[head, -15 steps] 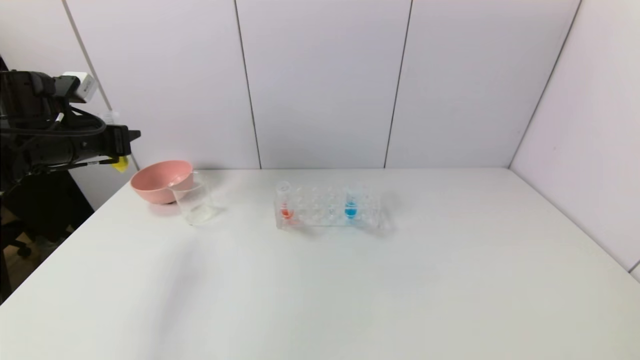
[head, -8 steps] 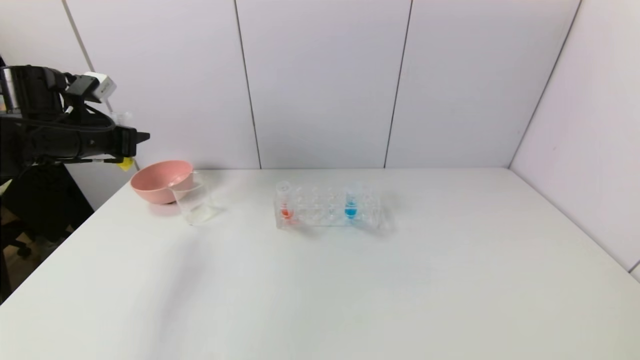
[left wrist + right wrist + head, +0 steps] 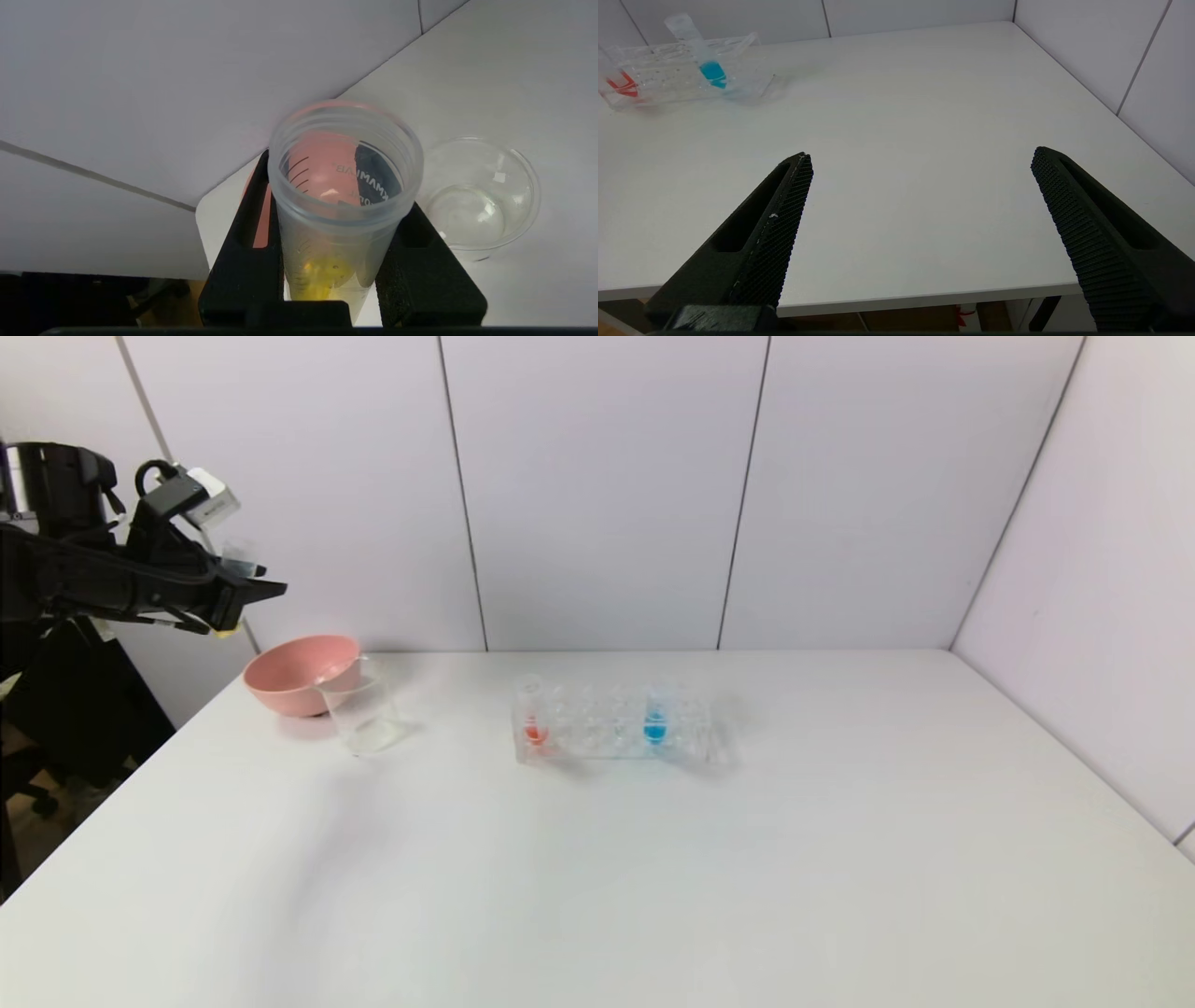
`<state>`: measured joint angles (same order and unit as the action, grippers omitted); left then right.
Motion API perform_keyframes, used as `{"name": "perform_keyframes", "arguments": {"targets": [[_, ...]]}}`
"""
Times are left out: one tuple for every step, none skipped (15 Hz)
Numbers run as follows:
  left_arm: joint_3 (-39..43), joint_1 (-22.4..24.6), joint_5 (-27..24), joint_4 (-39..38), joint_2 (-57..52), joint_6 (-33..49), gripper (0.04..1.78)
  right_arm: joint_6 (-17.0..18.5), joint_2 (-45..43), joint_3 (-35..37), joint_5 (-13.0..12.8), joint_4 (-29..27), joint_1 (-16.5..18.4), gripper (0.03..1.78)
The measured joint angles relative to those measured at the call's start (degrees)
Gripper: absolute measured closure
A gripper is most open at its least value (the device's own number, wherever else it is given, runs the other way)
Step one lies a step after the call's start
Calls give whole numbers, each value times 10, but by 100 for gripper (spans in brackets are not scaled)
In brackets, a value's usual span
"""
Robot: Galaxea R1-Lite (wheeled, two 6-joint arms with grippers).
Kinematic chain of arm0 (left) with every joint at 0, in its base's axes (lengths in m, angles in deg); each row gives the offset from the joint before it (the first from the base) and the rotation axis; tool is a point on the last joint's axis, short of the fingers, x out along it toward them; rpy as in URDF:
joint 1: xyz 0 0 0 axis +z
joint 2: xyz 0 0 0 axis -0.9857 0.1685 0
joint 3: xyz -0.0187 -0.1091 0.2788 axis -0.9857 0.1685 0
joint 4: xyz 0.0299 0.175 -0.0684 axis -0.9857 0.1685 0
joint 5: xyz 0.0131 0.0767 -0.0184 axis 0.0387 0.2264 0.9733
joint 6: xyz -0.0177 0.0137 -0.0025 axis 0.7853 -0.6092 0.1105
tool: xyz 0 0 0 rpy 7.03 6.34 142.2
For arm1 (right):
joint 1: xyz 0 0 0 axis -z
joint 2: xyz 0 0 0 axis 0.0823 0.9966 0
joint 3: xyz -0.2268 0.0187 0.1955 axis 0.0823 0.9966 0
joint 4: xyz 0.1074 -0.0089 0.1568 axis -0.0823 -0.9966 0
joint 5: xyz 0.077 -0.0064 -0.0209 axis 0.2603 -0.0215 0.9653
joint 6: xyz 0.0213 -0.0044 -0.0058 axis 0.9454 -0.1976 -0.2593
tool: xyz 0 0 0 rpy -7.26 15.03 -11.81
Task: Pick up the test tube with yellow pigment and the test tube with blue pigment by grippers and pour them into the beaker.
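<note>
My left gripper (image 3: 250, 594) hangs in the air at the far left, above and left of the pink bowl, shut on the test tube with yellow pigment (image 3: 235, 560). In the left wrist view that tube (image 3: 322, 270) sits between the black fingers of the left gripper (image 3: 341, 200), mouth towards the camera and yellow liquid at its base. The clear beaker (image 3: 361, 714) stands beside the bowl, seen empty in the left wrist view (image 3: 481, 196). The test tube with blue pigment (image 3: 656, 717) stands in the rack (image 3: 706, 58). My right gripper (image 3: 920, 158) is open over the table's near right edge.
A pink bowl (image 3: 301, 674) touches the beaker's far left side. The clear tube rack (image 3: 607, 747) at mid-table also holds a tube of red-orange liquid (image 3: 533, 714). White walls close the back and the right side. The table's left edge lies under my left arm.
My left gripper has moved slightly right towards the bowl and beaker with the yellow tube, and its tip now tilts downward. Nothing on the table has moved.
</note>
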<state>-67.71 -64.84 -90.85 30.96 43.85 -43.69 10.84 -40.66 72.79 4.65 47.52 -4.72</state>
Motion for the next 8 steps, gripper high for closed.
{"name": "perform_keyframes", "arguments": {"targets": [[-4, 1, -1, 12, 4, -25, 128, 0, 0, 0, 0, 0, 0, 10], [-10, 1, -3, 28, 7, -51, 128, 0, 0, 0, 0, 0, 0, 10], [-18, 3, -7, 48, 9, -77, 128, 0, 0, 0, 0, 0, 0, 10], [-32, 5, -12, 79, 12, -112, 128, 0, 0, 0, 0, 0, 0, 10], [-49, 7, -15, 110, 14, -149, 128, 0, 0, 0, 0, 0, 0, 10], [-65, 8, -16, 143, 17, -185, 128, 0, 0, 0, 0, 0, 0, 10], [-80, 10, -17, 176, 21, -219, 128, 0, 0, 0, 0, 0, 0, 10], [-93, 12, -17, 205, 24, -244, 128, 0, 0, 0, 0, 0, 0, 10]]}}
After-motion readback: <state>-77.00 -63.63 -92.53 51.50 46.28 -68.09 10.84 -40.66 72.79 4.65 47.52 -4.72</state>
